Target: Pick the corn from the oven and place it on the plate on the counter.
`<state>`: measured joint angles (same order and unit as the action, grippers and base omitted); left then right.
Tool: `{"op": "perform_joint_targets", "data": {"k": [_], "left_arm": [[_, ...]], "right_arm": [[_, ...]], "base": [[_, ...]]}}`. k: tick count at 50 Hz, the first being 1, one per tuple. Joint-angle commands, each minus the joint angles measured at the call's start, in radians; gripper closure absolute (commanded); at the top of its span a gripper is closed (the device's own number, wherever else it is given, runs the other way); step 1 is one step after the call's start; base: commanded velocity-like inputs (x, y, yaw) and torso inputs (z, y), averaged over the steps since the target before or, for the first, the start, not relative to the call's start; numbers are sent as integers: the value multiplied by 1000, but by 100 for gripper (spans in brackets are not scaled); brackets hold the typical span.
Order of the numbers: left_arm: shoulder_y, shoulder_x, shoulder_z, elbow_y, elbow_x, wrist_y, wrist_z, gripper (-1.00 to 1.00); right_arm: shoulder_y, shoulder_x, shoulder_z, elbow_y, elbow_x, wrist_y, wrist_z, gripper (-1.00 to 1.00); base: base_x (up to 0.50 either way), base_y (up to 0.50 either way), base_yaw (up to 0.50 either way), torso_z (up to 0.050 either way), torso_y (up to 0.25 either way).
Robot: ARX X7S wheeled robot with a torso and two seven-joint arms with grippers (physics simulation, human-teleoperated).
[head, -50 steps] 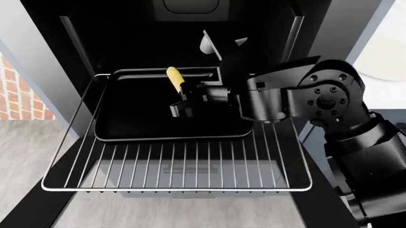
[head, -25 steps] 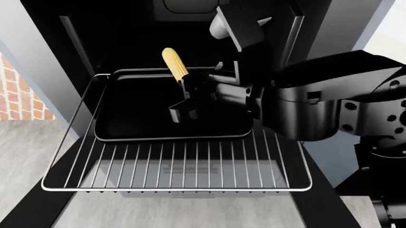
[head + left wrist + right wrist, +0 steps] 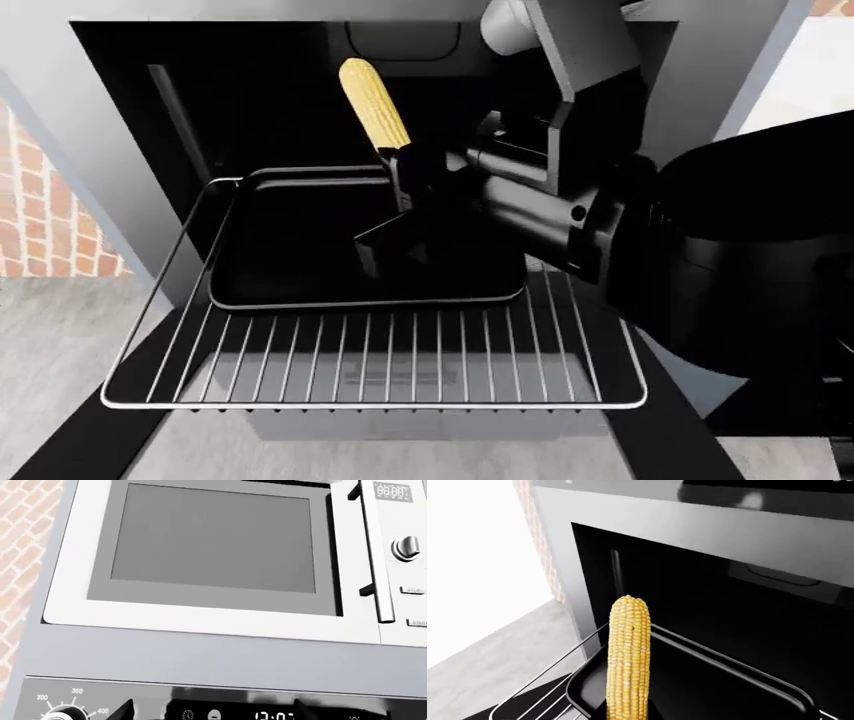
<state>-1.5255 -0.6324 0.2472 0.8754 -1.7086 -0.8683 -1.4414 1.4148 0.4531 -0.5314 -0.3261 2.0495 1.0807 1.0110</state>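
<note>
The right arm reaches in from the side with its forearm roughly level, and the right gripper [image 3: 404, 205] pinches the lower end of the corn [image 3: 374, 103], which stands nearly upright above the fingers, lifted clear of the baking tray [image 3: 287, 285] below it. The cob's gripped end is hidden behind the fingers, and the plate cannot be made out, though part of the counter shows. The left gripper is out of sight; its wrist camera shows only a microwave [image 3: 213, 555] and the oven's control panel below it, and the tray on the oven [image 3: 187, 60] rack [image 3: 374, 370] holds nothing visible.
</note>
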Motion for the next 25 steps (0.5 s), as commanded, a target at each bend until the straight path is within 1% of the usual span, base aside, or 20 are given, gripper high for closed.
{"op": "perform_joint_targets", "data": {"k": [1,25], "left_arm": [[10,1,-3,3,7,11,10,-100],[-3,5,9,5,21,13,15,-100]], "right_arm": [[5,10,18,-39,13,-16,23,100],[14,16,26,-25,-32,-27,-6,100]], "base": [[0,0,0,0,250],[0,0,0,0,250]]}}
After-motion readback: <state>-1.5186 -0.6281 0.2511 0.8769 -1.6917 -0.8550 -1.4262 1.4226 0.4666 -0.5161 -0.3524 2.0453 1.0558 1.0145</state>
